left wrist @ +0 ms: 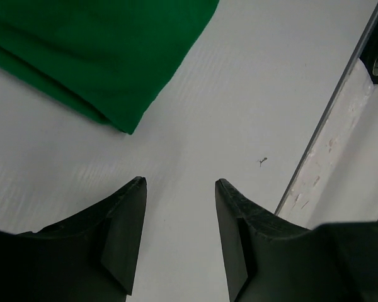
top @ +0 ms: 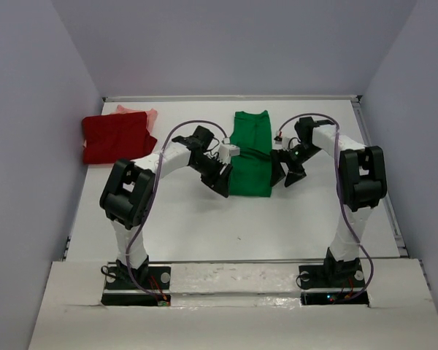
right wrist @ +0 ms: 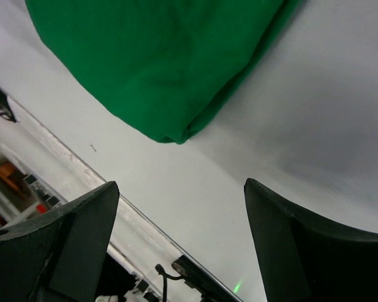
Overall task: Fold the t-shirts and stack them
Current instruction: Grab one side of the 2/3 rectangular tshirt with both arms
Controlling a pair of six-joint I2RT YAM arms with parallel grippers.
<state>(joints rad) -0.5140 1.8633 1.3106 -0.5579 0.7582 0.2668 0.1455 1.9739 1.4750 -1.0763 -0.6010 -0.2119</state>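
The green t-shirt lies folded into a long strip in the middle of the table; it also shows in the left wrist view and the right wrist view. My left gripper is open and empty just left of its near corner. My right gripper is open and empty just right of its near edge. The dark red t-shirt lies folded at the far left, on top of the salmon-pink t-shirt, of which only a far edge shows.
The white table has a raised rim along its near edge and walls on three sides. Both arm bases stand on the near ledge.
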